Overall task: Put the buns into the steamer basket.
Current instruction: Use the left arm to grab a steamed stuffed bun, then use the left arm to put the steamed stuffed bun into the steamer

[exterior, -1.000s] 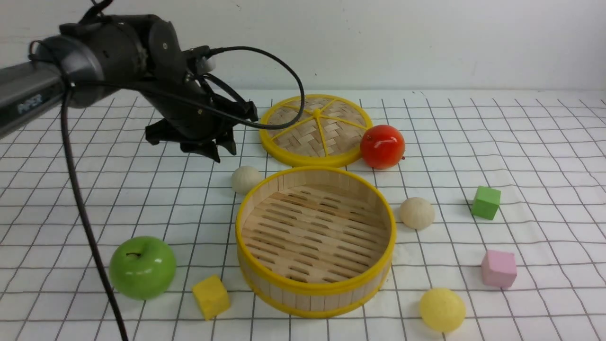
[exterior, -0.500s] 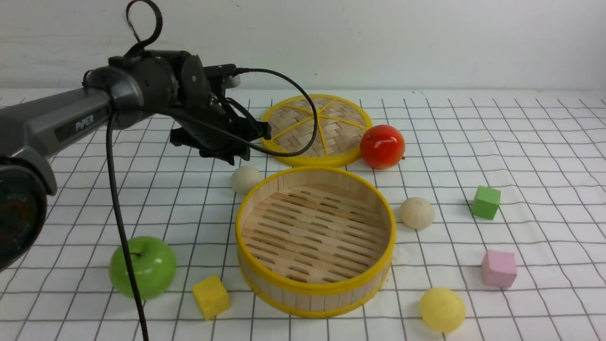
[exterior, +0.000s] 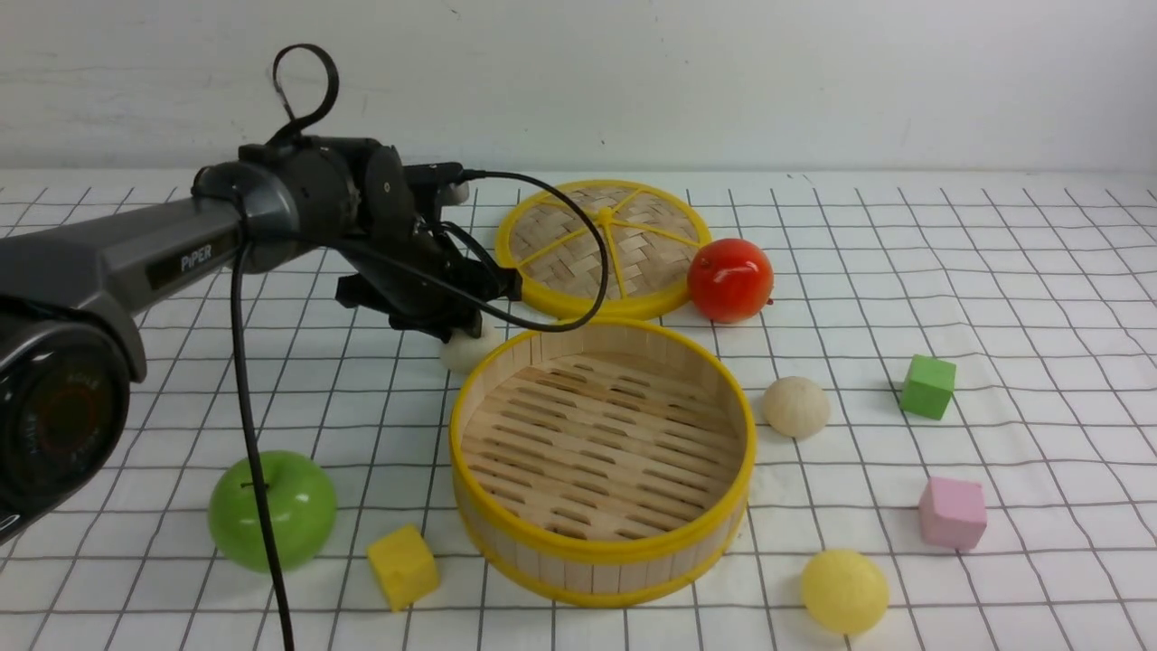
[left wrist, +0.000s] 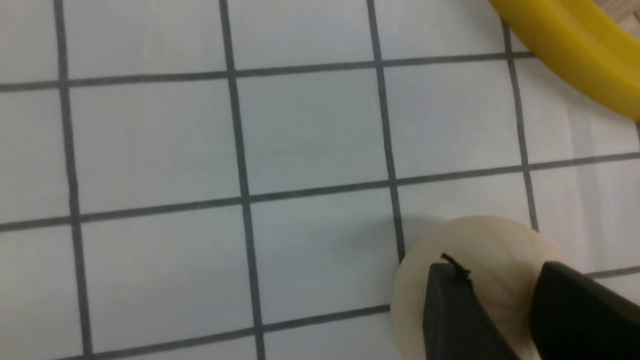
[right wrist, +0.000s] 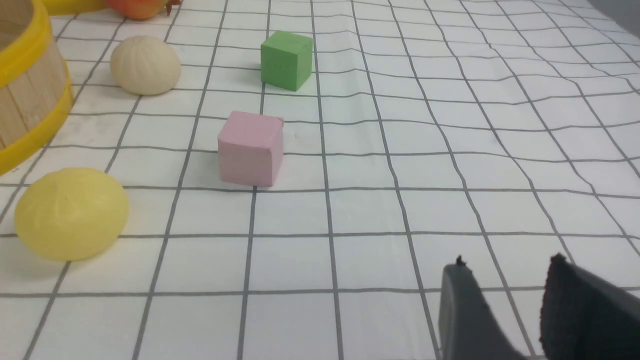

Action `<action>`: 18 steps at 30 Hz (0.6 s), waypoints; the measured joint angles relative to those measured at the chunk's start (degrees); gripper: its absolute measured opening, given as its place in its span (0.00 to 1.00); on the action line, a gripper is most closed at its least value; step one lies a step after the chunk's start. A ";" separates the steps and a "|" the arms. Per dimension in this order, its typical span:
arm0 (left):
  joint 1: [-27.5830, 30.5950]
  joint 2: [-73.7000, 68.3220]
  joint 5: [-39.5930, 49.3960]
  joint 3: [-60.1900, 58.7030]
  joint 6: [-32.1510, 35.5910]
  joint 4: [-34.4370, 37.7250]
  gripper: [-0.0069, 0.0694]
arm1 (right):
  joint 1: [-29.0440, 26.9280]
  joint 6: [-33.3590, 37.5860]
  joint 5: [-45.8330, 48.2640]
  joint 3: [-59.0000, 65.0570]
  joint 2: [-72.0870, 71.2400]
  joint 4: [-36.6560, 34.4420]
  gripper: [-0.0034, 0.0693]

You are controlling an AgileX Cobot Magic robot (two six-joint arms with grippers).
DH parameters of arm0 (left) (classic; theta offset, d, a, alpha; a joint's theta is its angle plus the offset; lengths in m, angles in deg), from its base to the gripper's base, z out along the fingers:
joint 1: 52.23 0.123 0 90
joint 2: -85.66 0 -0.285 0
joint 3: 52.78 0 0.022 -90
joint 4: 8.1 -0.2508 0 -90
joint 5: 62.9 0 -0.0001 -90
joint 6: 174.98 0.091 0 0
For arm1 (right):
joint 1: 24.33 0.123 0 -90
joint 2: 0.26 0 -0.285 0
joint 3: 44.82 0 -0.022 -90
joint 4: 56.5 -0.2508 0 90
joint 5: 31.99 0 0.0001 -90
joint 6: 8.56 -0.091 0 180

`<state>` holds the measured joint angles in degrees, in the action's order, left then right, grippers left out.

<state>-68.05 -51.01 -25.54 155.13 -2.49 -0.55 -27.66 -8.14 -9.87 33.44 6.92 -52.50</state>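
1. score so far: zero in. the steamer basket (exterior: 597, 548) shows only its bare slatted floor, and all three buns are out on the cloth (exterior: 994, 271).
2. left gripper (exterior: 463, 327) is right down on the off-white bun (exterior: 472, 353) at the basket's ten o'clock, just beside the rim. its jaws are parted over the bun's top, not clamped round it as far as i can see.
3. the beige bun (exterior: 795, 407) sits at three o'clock and the yellow bun (exterior: 844, 591) at four o'clock, both untouched.
4. right gripper (right wrist: 507, 262) hangs low over cloth, jaws apart, holding nothing.
5. left to do: three pickups, three drops.
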 joint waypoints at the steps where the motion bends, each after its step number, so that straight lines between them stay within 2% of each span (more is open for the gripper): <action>1: 0.00 -0.18 0.24 0.00 0.13 0.30 0.34 | 0.00 0.00 0.00 0.00 0.00 0.00 0.38; 2: 0.00 -0.20 0.25 0.05 0.11 0.38 0.33 | 0.00 0.00 0.00 0.00 0.00 0.00 0.38; 5: 0.00 -0.51 0.57 0.05 0.18 0.85 0.15 | 0.00 0.00 0.00 0.00 0.00 0.00 0.38; 7: 0.00 -0.40 0.85 0.16 0.18 1.17 0.09 | 0.00 0.00 0.00 0.00 0.00 0.00 0.38; 11: 0.00 -0.34 3.21 2.09 0.44 1.60 0.07 | 0.00 0.00 0.00 0.00 0.00 0.00 0.38; 18: 0.00 3.26 15.66 8.21 3.91 1.67 0.07 | 0.00 0.00 0.00 0.00 0.00 0.00 0.38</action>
<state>-68.05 -47.75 -9.88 163.34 1.42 1.12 -27.66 -8.14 -9.87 33.44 6.92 -52.50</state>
